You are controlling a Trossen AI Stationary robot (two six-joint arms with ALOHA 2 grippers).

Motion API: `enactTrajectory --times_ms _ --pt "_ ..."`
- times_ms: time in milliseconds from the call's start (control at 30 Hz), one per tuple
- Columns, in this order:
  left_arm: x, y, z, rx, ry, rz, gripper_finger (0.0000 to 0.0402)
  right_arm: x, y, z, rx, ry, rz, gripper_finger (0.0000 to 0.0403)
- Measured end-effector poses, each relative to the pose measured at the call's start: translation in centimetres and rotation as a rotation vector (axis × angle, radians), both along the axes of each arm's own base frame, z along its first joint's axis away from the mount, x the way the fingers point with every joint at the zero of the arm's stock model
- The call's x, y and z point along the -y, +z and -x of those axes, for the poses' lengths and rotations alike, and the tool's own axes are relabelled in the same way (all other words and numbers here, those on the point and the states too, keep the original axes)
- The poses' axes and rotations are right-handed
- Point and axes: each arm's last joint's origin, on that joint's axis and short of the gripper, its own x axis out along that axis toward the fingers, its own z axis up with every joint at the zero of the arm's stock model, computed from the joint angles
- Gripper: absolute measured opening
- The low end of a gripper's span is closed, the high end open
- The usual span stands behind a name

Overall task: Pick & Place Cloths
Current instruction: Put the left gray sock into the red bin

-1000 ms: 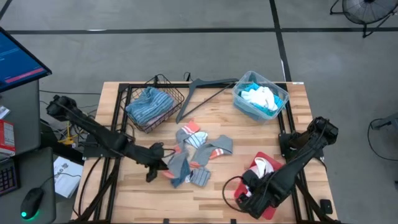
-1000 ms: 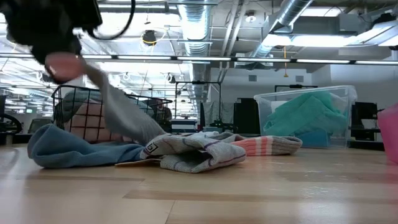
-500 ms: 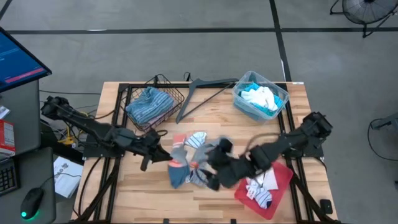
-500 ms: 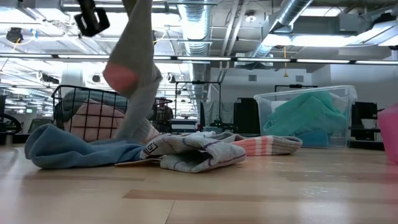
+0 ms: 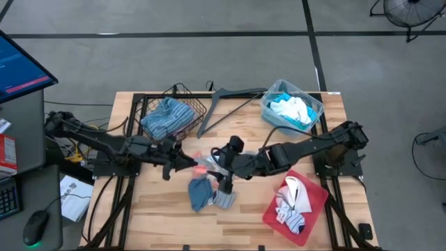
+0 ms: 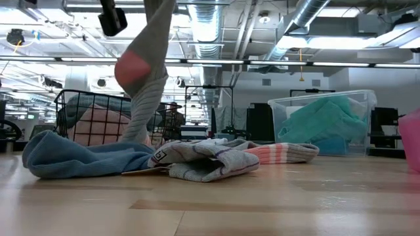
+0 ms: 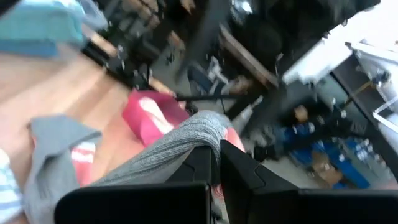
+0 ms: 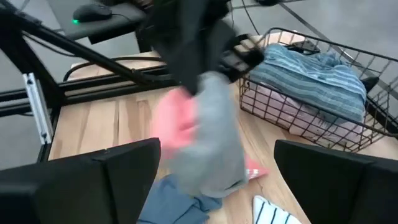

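The left gripper (image 5: 187, 162) is clamped on a grey sock (image 6: 147, 72) with a pink heel, lifted over the desk's (image 5: 244, 223) middle; the right gripper (image 5: 221, 174) – fingers wide – hovers beside it, holding nothing.

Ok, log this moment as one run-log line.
left pincer: shut on grey sock, lifted over pile | right pincer: open, facing sock | wire basket: striped cloth inside

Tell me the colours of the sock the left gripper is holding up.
The sock is grey with a pink-orange heel, clearest in the low view.
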Motion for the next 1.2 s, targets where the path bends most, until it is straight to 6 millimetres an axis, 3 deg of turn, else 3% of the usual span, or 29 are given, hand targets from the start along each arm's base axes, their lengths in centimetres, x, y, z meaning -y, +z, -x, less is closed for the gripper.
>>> enactTrajectory --times_ms 467,567,767,933,1100,1200 --pt "-1.0 1.5 -0.2 0.154 0.007 0.034 0.0 2.7 0.0 -0.7 -0.006 -0.064 0.043 0.031" --pt "-1.2 1.7 -0.2 0.168 0.014 0.036 0.0 3.2 0.0 -0.8 -0.017 -0.055 0.081 0.0294" --pt "-1.7 1.8 -0.3 0.185 0.04 0.037 0.0001 4.1 0.0 -1.0 -0.034 -0.049 0.135 0.0208" --pt "-2.3 1.8 -0.4 0.187 0.071 0.01 0.0001 4.6 0.1 -1.2 -0.038 -0.007 0.18 0.0034" --pt "-2.9 1.7 -0.5 0.178 0.132 -0.064 0.0004 5.1 0.4 -1.4 -0.003 -0.033 0.154 0.0007" --pt "-3.1 1.5 -0.6 0.155 0.149 -0.108 0.0015 5.4 0.9 -0.3 -0.027 -0.093 0.11 0.0006"
